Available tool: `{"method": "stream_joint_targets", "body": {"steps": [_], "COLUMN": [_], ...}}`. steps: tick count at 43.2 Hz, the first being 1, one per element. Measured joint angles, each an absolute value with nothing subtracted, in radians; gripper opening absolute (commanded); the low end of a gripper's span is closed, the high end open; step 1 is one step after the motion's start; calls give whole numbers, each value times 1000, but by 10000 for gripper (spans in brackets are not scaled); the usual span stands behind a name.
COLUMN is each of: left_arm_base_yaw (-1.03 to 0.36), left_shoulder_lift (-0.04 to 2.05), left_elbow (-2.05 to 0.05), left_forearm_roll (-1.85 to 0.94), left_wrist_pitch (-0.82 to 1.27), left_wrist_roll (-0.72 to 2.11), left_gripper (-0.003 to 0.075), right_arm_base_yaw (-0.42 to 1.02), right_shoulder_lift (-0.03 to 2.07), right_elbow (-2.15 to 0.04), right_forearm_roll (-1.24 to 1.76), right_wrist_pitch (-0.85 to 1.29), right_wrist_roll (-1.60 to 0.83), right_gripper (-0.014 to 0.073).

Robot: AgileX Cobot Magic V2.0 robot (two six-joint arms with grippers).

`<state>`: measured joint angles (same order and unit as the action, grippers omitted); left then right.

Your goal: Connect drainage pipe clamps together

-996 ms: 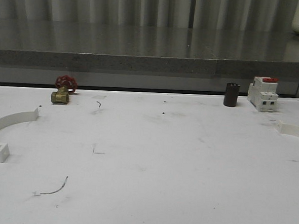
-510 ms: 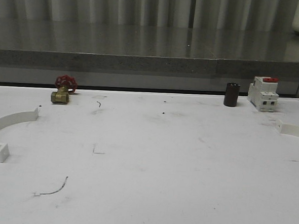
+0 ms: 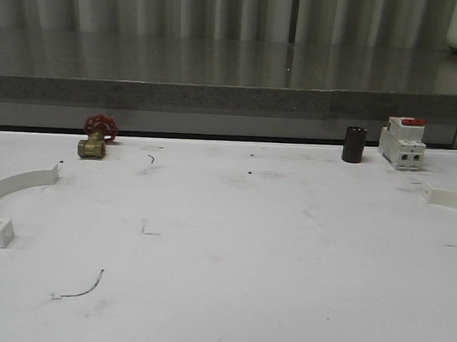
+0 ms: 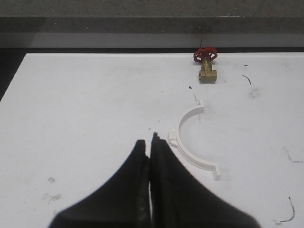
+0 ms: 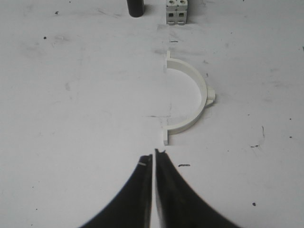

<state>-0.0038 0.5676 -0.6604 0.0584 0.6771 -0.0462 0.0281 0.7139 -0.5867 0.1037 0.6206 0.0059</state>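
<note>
White clamps (image 3: 10, 192) on a white table (image 3: 231, 256) (brass valve (image 3: 94, 141), red wheel).

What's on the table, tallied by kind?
Clamp half-rings: 2, left clamp half and right clamp half
Brass valve: 1
Dark cylinder: 1
White breaker: 1
Total: 5

I see two white clamp halves (image 3: 10, 196) (image 5: 190, 102) of smooth plastic on my matt, scuffed white table (image 3: 231, 249). The valve (image 3: 95, 138) looks like shiny brass.
</note>
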Motion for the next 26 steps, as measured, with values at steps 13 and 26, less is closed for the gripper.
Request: {"method": "stream_joint_targets", "body": {"steps": [13,26], "left_arm_base_yaw": [-4,-6], "left_shoulder_lift": [623,722], "left_elbow": [-660,-665], "left_forearm_roll": [65,74], "left_wrist_pitch": [677,671], "left_wrist_roll": [-46,-46], "left_gripper": [472,472], "right_arm_base_yaw": [28,28], "right_shoulder_lift": [739,739], "right_elbow": [-587,-587], "right_forearm_roll": [104,104], "right_wrist_pitch": [626,628], "right_wrist_roll": [6,0], "right_gripper": [414,414]}}
